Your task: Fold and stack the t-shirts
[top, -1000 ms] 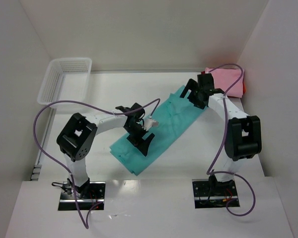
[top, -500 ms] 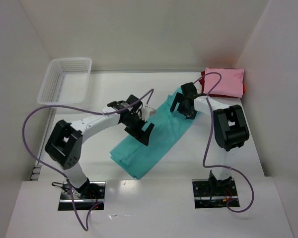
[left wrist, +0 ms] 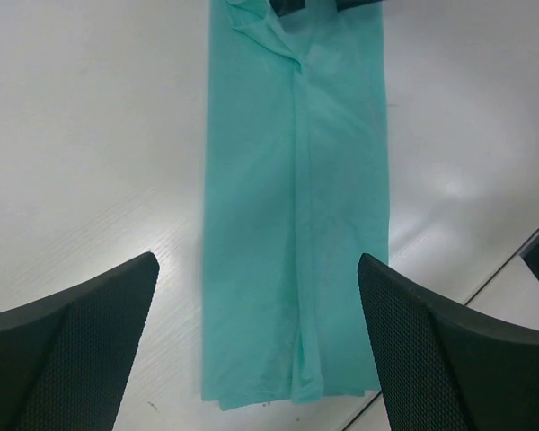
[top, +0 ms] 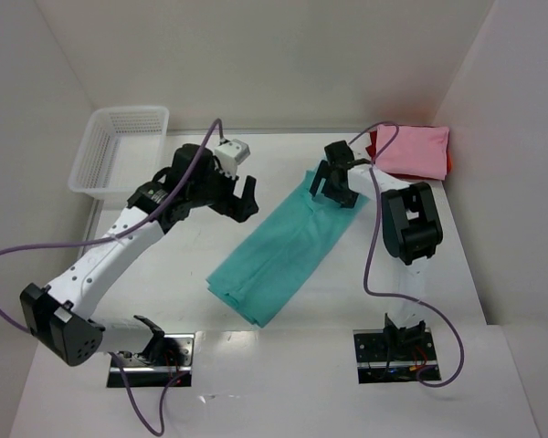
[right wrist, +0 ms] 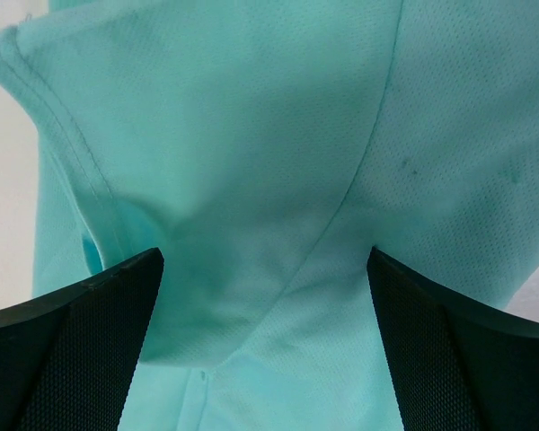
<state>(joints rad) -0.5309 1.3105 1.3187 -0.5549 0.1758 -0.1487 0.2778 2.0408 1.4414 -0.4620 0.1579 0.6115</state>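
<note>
The right hand [top: 335, 193] was held wide open and empty, low over the collar end of the teal-green shirt [top: 288, 246]. From under it, the shirt was stretched out as a long narrow strip on the surface [top: 178, 274]. The left hand [top: 245, 199] was also opened wide and empty, raised just beside that strip. Beyond the right hand, a pink shirt [top: 416, 151] was laid folded, with a red one [top: 449, 162] seen at its edge. The cloth was judged soft, light and limp. It would best be pinched at the corners of one short end, all layers together.

Left gripper [top: 247, 199] aloft, jaws wide, right gripper [top: 332, 193] apparently low, jaws wide
</note>
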